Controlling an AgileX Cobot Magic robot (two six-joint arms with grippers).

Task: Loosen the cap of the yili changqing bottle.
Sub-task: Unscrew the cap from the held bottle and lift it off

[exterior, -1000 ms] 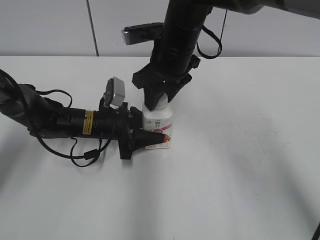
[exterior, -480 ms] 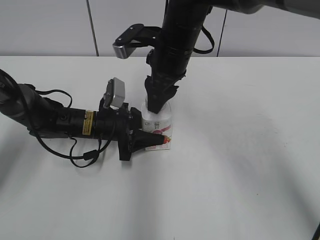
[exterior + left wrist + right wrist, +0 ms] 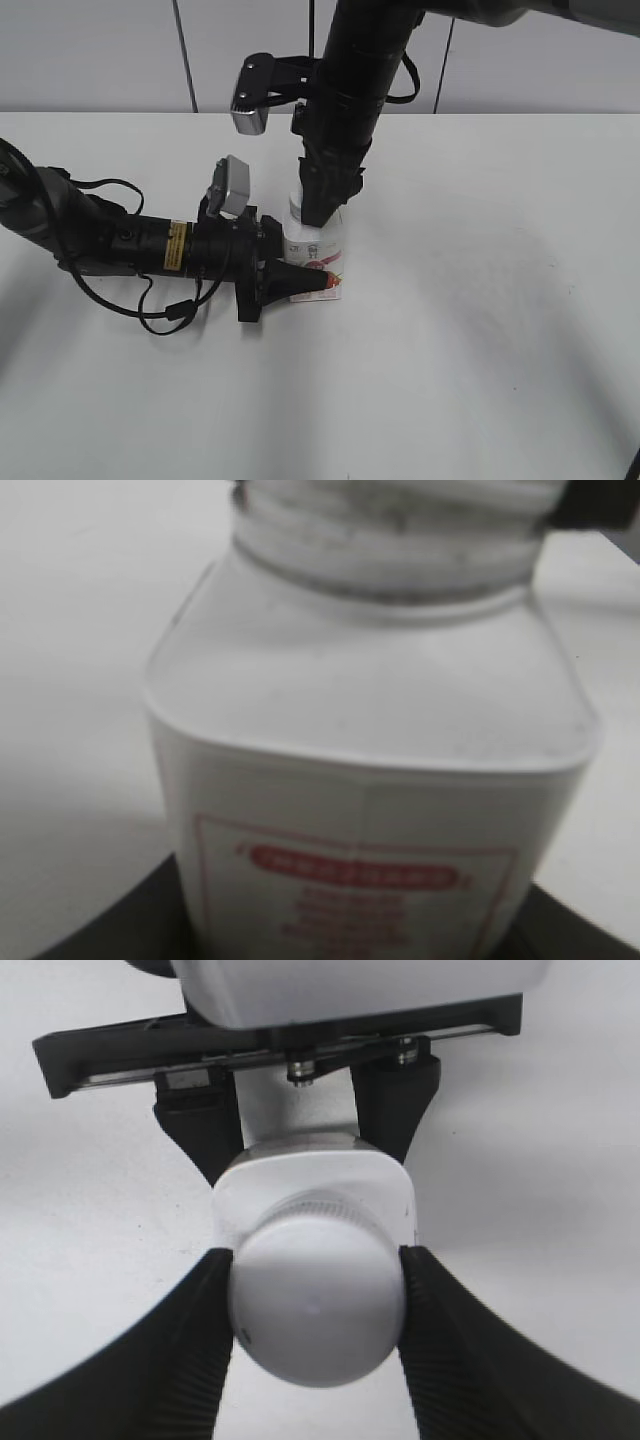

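A: Where does the yili changqing bottle [image 3: 318, 255] stand?

B: Upright on the white counter [image 3: 480, 300], between the fingers of the left claw [image 3: 300, 275], which lies level and clamps the bottle's lower body from the side.

A: And the right claw [image 3: 316, 1310]?

B: It points straight down over the bottle. Its two ribbed pads [image 3: 205, 1330] press opposite sides of the cap [image 3: 317, 1310], squeezed tight.

A: The cap itself?

B: Seated on the neck, directly beneath that claw's wrist.

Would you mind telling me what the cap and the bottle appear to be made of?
The cap looks like white plastic, smooth and matte on top with fine ribbing round its side. The bottle seems opaque white plastic with a slight sheen, moulded rounded shoulders and a red-printed label.
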